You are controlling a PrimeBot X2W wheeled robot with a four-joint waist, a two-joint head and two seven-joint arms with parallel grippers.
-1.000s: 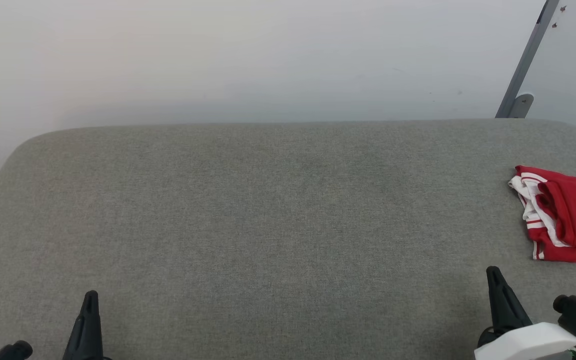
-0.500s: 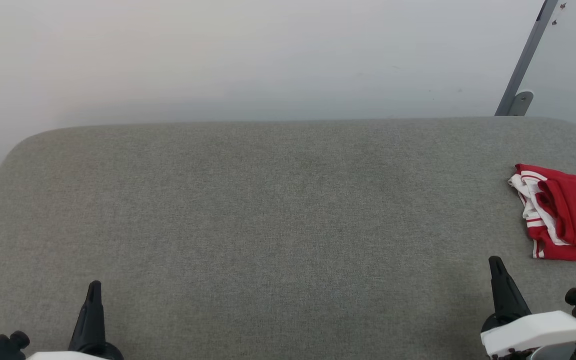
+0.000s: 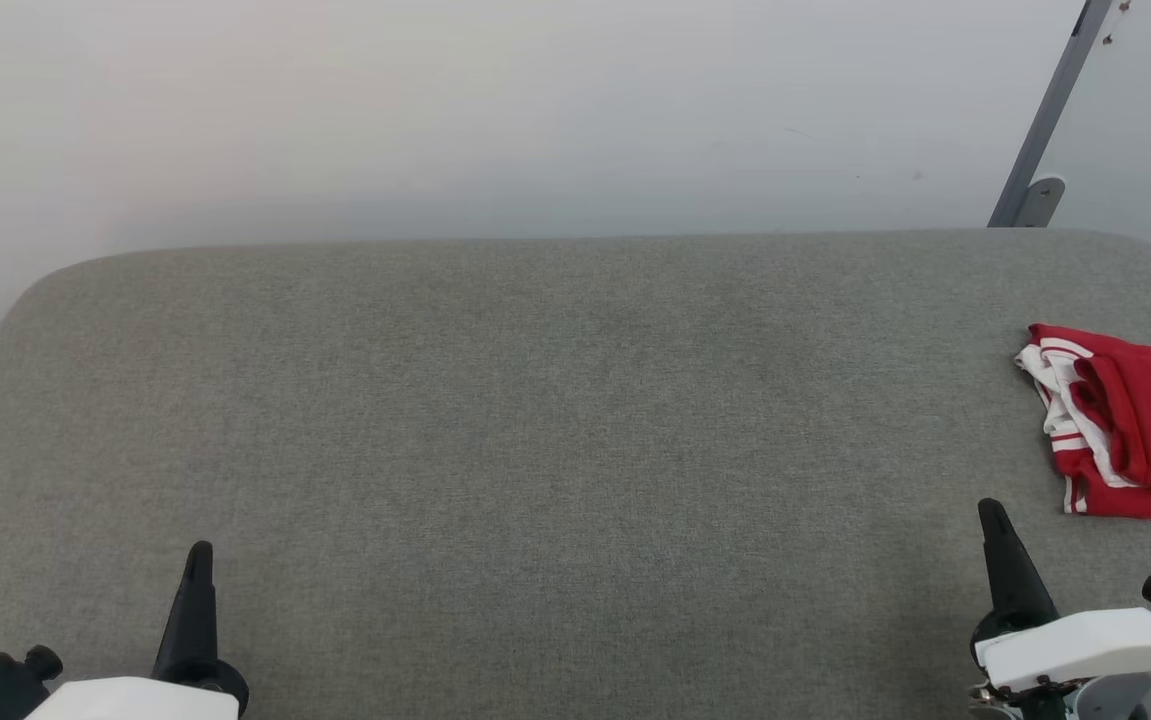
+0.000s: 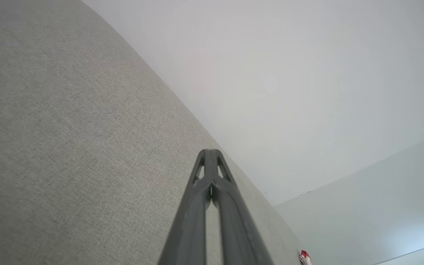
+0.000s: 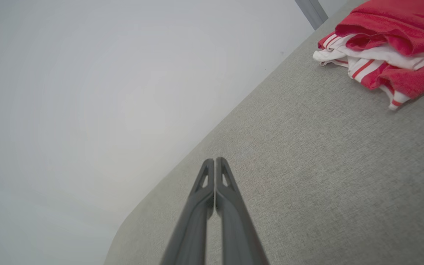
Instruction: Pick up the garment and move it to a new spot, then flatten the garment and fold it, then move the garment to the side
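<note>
The garment (image 3: 1135,420) lies at the right edge of the head view, on the grey fabric-covered desk (image 3: 535,400). It is a compact, layered bundle, red on top, with its white striped trim facing the middle of the frame. The frame edge cuts it off, so I cannot tell its full long axis; the trimmed edge that shows runs top to bottom.

The right gripper (image 3: 993,520) is at the lower right, and the garment sits up and to the right of its tip, near but not touching. In the right wrist view the bundle (image 5: 381,44) fills the upper right corner, off to the side of the line along the fingers. The left gripper (image 3: 198,560) is at the lower left, well apart from the cloth, so the right arm is much the nearer. Both grippers are closed on nothing, fingers pressed together in the wrist views (image 4: 209,152) (image 5: 214,161).

Only bare desk lies between the right gripper and the garment. A grey metal strut (image 3: 1045,130) leans against the white wall (image 3: 435,100) at the upper right, beyond the desk.

A bundle at the desk's side fits a garment waiting to be picked up as well as one folded and set aside.
</note>
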